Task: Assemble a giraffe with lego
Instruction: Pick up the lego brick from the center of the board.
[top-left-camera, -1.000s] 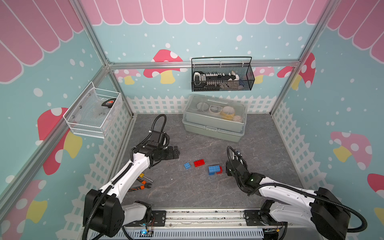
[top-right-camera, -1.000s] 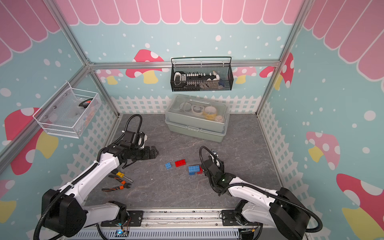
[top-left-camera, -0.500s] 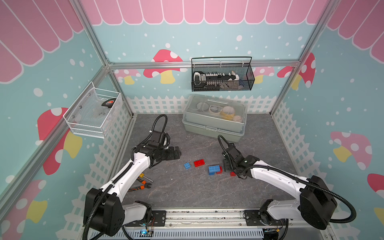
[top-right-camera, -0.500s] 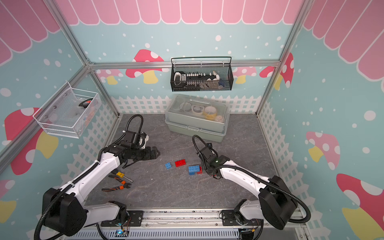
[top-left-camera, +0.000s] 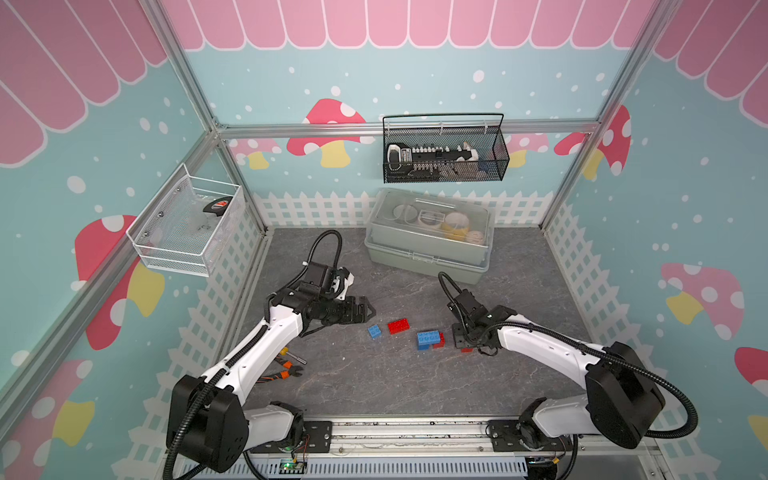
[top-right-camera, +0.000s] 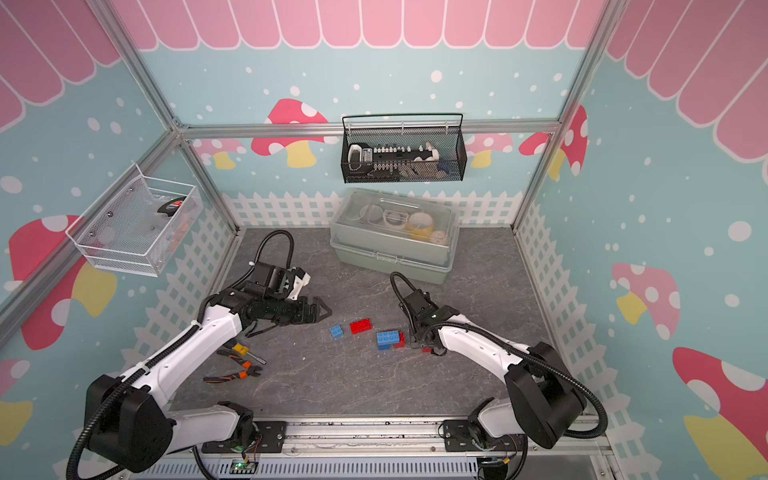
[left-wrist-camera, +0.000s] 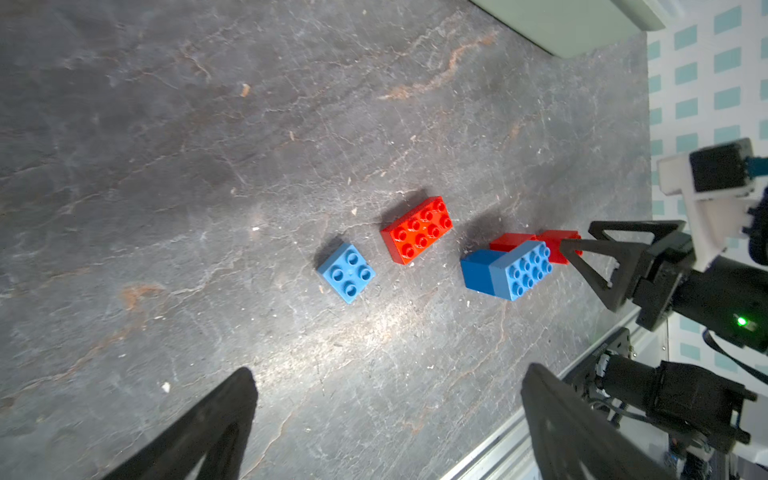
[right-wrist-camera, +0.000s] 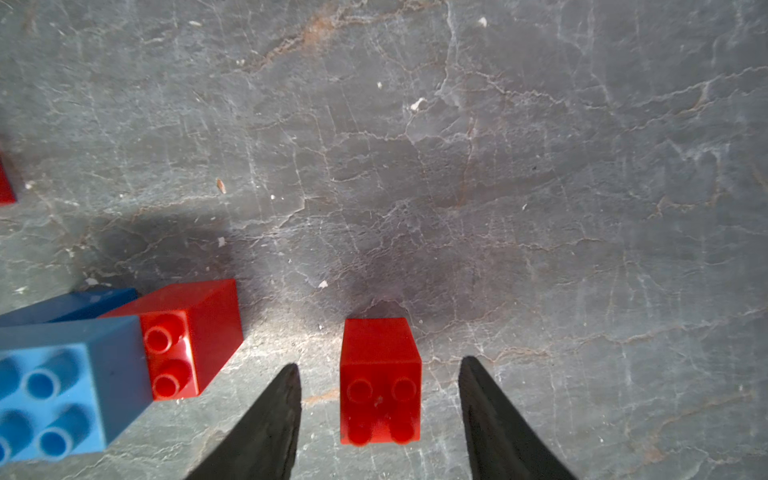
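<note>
Loose lego lies mid-table: a small blue brick (top-left-camera: 374, 331) (left-wrist-camera: 347, 272), a flat red brick (top-left-camera: 399, 325) (left-wrist-camera: 417, 229), and a larger blue block (top-left-camera: 428, 340) (right-wrist-camera: 62, 386) with a red brick (right-wrist-camera: 187, 332) against it. No giraffe figure is in view. A small red brick (right-wrist-camera: 380, 374) rests on the table between the fingers of my right gripper (right-wrist-camera: 379, 365) (top-left-camera: 463, 338). That gripper is open, with a gap on each side of the brick. My left gripper (top-left-camera: 365, 309) (left-wrist-camera: 386, 374) hovers open left of the bricks, holding nothing.
Orange-handled pliers (top-left-camera: 286, 372) lie by the left arm. A grey lidded box (top-left-camera: 428, 245) stands at the back, under a black wire basket (top-left-camera: 444, 153). A white mesh basket (top-left-camera: 187, 228) hangs on the left wall. A metal rail (top-left-camera: 407, 432) runs along the front.
My right arm has drawn its elbow in toward the middle and brought its gripper down around the small red brick, its jaws narrowing. The left arm has moved a little to the right, and the other bricks have stayed put.
</note>
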